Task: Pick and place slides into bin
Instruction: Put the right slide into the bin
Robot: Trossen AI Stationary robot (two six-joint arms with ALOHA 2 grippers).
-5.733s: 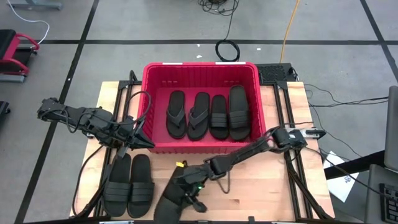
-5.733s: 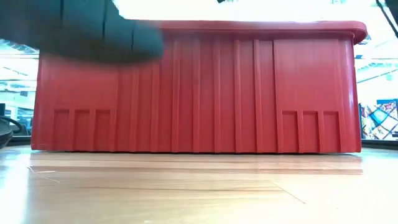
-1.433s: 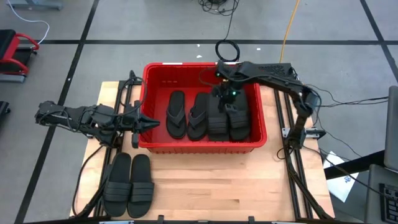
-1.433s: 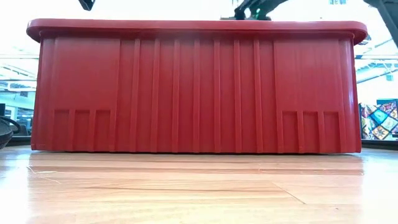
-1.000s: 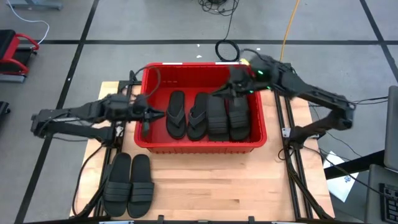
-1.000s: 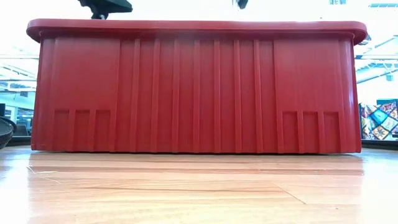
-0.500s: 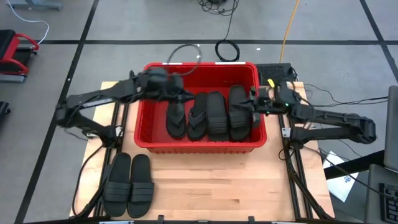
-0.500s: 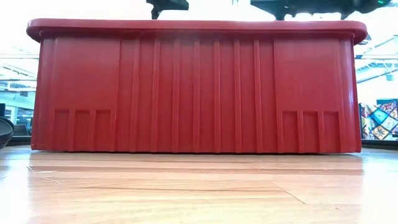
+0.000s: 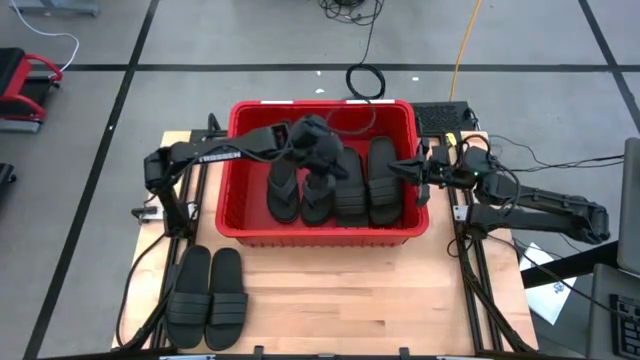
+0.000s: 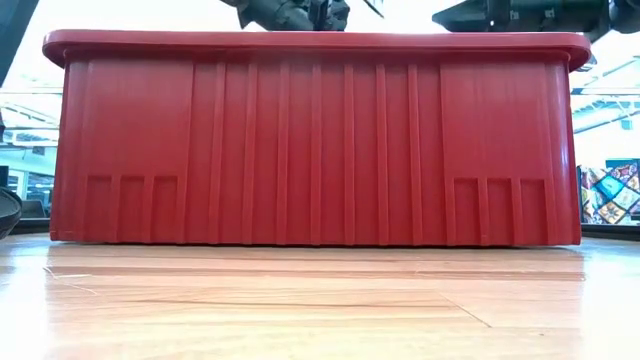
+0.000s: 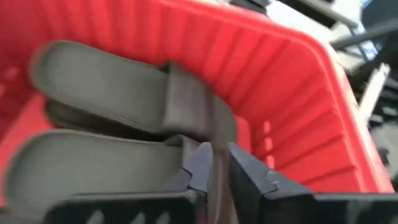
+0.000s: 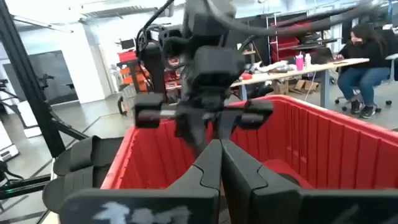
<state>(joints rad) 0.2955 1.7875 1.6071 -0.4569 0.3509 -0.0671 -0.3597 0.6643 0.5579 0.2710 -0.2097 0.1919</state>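
Half a second on, the left arm has swung farther right across the red bin (image 9: 240,225), and the left gripper (image 9: 328,170) now hangs over the sandals in the middle of it, where before it hovered nearer the left wall. Its fingers (image 11: 245,177) stand only a narrow gap apart, their tips down at the ribbed strap of a banded slide (image 11: 143,99); whether they pinch that strap cannot be told. The right gripper (image 9: 398,169) has barely shifted: it sits at the bin's right rim, pointing left over the rightmost sandal, its fingers pressed together and holding nothing.

Inside the bin the slides (image 9: 350,190) lie side by side along the floor, toes toward the near wall: a thong-style one (image 9: 282,185) at the left, a second thong-style one beside it, then two banded ones, the one at the far right (image 9: 384,180) just beside the right wall. A further pair of banded slides (image 9: 207,297) lies on the wooden table (image 9: 340,310) at the near left, close to the bin and touching each other.

From table height the bin's ribbed near wall (image 10: 315,145) fills the picture, both arms showing only above its rim. Beyond the table, a person sits at a desk (image 12: 367,53) in the room.
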